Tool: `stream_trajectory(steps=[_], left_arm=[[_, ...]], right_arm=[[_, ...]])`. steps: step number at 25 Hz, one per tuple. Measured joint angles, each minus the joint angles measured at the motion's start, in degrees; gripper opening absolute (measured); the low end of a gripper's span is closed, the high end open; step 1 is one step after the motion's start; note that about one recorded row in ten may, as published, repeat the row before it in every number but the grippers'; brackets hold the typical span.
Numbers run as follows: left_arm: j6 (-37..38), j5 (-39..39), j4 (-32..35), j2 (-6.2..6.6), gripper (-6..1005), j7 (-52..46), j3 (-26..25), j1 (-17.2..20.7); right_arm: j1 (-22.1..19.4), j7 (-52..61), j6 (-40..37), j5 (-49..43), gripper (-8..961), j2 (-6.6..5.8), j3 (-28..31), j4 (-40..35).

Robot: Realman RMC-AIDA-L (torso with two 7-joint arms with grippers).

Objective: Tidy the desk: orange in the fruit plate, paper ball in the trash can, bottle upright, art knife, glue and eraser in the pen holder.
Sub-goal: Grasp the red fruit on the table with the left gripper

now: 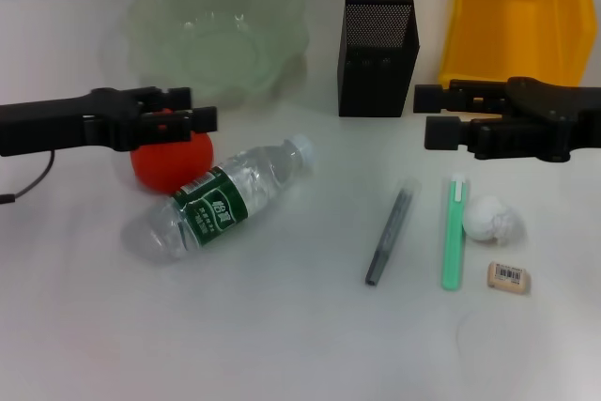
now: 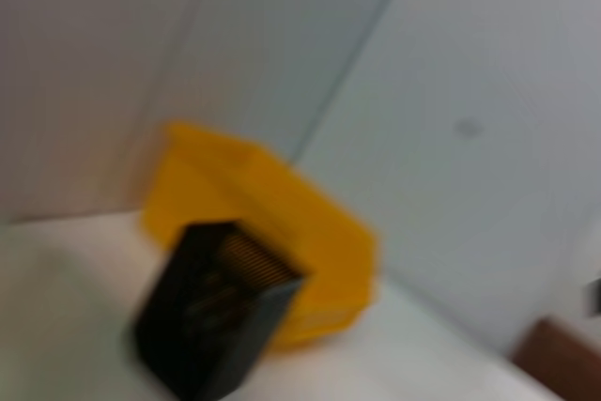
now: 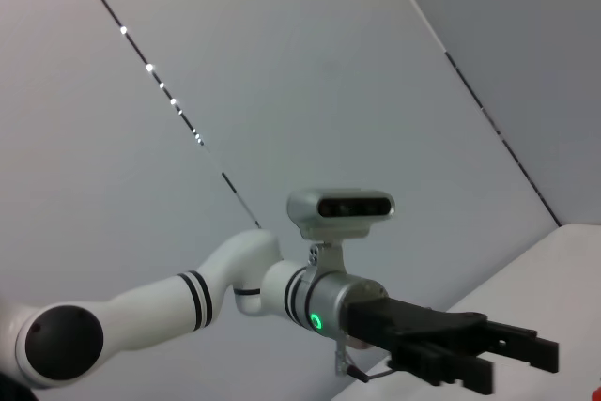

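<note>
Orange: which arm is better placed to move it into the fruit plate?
Left, probably. The left gripper is right at the orange, with the fruit plate just behind. The right gripper is far across, near the trash can.

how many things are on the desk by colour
green: 2, fruit plate, green art knife
black or grey: 2, pen holder, grey glue stick
yellow: 1, trash can
red-orange: 1, orange
white: 1, paper ball
clear: 1, bottle
beige: 1, eraser
total: 9
</note>
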Motion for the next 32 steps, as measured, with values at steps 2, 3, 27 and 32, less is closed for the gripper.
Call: stream_trajectory(steps=[2, 3, 27, 32], left_arm=[[-3.1, 0.5, 0.2, -0.03, 799, 1.6, -0.1, 0.4], [-4.4, 0.4, 0.4, -0.10, 798, 2.5, -0.2, 0.7], [-21.7, 0.2, -4.8, -4.23, 795, 18.3, -1.0, 5.3], [-22.0, 0.1, -7.0, -4.39, 794, 19.3, -0.9, 4.3]], right_arm=[[-0.1, -0.3, 0.0, 0.1, 838, -0.57, 0.2, 1.6], [-0.2, -0.3, 0.0, 0.2, 838, -0.73, 0.3, 2.0], [-2.4, -1.8, 0.0, 0.3, 837, -0.55, 1.0, 6.1], [-2.4, -1.9, 0.1, 0.3, 837, -0.54, 1.4, 6.3]])
